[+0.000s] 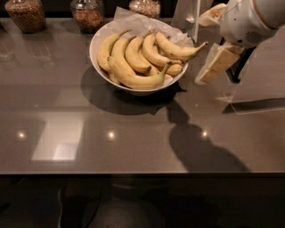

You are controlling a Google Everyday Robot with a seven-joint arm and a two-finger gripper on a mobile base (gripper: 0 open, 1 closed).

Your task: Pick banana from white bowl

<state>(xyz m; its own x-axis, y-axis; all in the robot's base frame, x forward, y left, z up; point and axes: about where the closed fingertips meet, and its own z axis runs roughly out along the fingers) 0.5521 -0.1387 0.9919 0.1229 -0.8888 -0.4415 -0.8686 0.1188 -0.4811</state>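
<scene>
The white bowl (99, 42), lined with crumpled white paper, stands at the back middle of the dark table and holds several yellow bananas. The banana (176, 50), slim with a long thin stem, lies on the right side of the pile, and its stem points right over the rim. My gripper (206, 44) hangs just right of the bowl, close to that stem tip, above the table. Its cream fingers (218, 63) stand apart and hold nothing.
Three glass jars of brown grains (25, 14) (87, 13) (145, 7) stand along the back edge. A clear plastic stand (256, 100) and a dark object sit at the right, under my arm. The table's front edge runs across the lower part of the view.
</scene>
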